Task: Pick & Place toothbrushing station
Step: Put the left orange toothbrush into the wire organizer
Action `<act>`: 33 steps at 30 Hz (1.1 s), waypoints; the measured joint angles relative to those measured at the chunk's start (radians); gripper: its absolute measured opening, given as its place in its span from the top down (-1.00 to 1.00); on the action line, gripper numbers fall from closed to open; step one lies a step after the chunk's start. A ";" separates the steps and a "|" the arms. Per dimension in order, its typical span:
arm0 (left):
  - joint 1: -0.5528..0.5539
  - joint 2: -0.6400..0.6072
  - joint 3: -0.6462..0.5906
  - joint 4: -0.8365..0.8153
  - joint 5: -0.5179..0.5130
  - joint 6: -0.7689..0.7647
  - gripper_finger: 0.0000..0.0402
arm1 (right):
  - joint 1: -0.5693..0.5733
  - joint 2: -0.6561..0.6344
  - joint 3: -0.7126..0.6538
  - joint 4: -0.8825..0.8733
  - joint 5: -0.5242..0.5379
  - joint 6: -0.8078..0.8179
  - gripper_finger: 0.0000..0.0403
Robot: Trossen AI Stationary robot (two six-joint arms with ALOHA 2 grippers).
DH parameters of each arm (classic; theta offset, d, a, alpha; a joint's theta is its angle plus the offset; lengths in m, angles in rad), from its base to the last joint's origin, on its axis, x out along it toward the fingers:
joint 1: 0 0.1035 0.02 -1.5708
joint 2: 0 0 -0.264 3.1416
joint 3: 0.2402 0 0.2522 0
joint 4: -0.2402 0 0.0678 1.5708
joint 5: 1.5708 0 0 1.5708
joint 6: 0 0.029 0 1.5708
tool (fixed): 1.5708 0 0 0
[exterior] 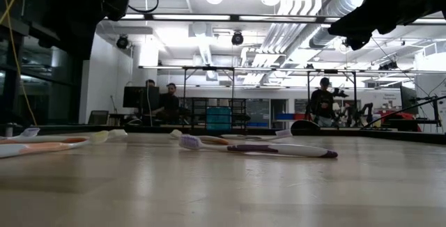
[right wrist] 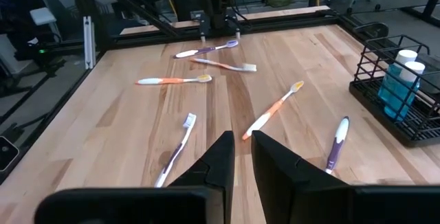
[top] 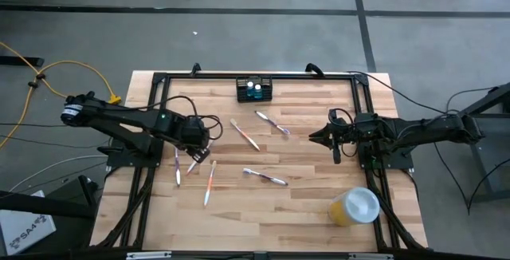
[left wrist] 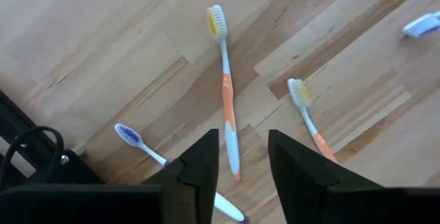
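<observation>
Pale wooden planks are making up the surface point(top: 303, 204), which is sitting inside a black frame on a grey floor. I am counting six toothbrushes lying on it. Three are clustered toward the left edge under my left arm: a purple one point(top: 177, 167), a white-and-orange one point(top: 195, 160) and a longer orange one point(top: 209, 182). Another orange toothbrush point(top: 245, 134) is lying near the middle, a purple-handled one point(top: 272, 122) is lying just beyond it toward the far edge, and a second purple-handled one point(top: 264, 176) is lying nearer the front.

One black toothbrushing station point(top: 254, 89) is standing at the middle of the far edge, with two blue bottles point(top: 253, 88) in it. One yellow cup point(top: 354, 206) with a white lid is lying near the front right corner.

My left gripper point(left wrist: 239, 159) is hovering over the left cluster, its fingers point(left wrist: 199, 165) spread a little, with nothing between them and the white-and-orange toothbrush's handle showing in the gap below. My right gripper point(right wrist: 241, 152) is hanging near the right edge, well apart from the station, its fingers point(right wrist: 218, 157) parted by a narrow gap and holding nothing.

Beyond the surface, three people are standing in the room.
</observation>
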 joint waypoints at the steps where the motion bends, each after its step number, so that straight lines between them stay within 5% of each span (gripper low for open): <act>1: -0.005 0.006 0.000 -0.003 -0.002 -0.011 0.34 | 0.000 0.000 0.000 0.000 0.000 0.000 0.79; 23: -0.147 0.339 -0.001 0.011 -0.102 -0.087 0.31 | 0.000 0.000 0.000 -0.001 0.000 0.000 0.79; 33: -0.153 0.384 -0.002 0.095 -0.113 -0.012 0.31 | 0.000 0.000 0.000 -0.001 -0.014 0.000 0.79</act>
